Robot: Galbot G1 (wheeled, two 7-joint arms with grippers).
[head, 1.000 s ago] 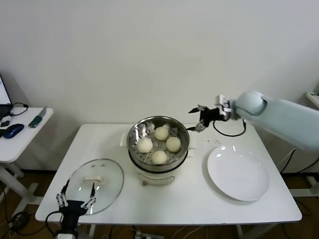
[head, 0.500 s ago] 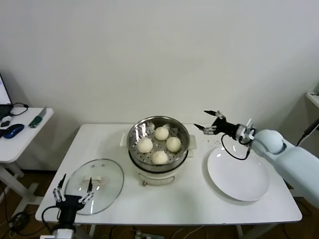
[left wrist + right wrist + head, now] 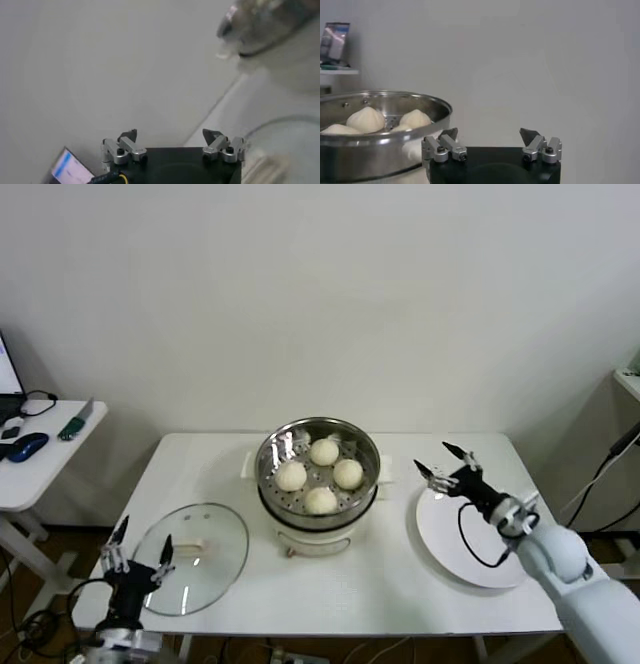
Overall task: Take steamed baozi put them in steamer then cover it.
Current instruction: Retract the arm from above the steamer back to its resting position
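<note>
Several cream-white baozi (image 3: 320,475) lie in the shiny steel steamer (image 3: 268,481) on its white base at the table's middle. The right wrist view shows the steamer (image 3: 385,145) close by, with baozi (image 3: 366,119) inside. The cover (image 3: 205,569), clear glass with a white handle, lies flat on the table at the front left. My left gripper (image 3: 145,532) hovers open at the cover's near-left edge, holding nothing. The left wrist view has the cover (image 3: 290,145) beside that gripper (image 3: 172,134). My right gripper (image 3: 433,457) stands open and empty, just right of the steamer.
A flat white plate (image 3: 440,534) lies right of the steamer, partly under my right arm. A small side table (image 3: 40,454) with a mouse and small items stands to the left. The wall runs close behind the table.
My right arm has swung down and toward me, from behind the steamer to over the plate's far-left edge. My left gripper has drifted a little left along the cover's rim.
</note>
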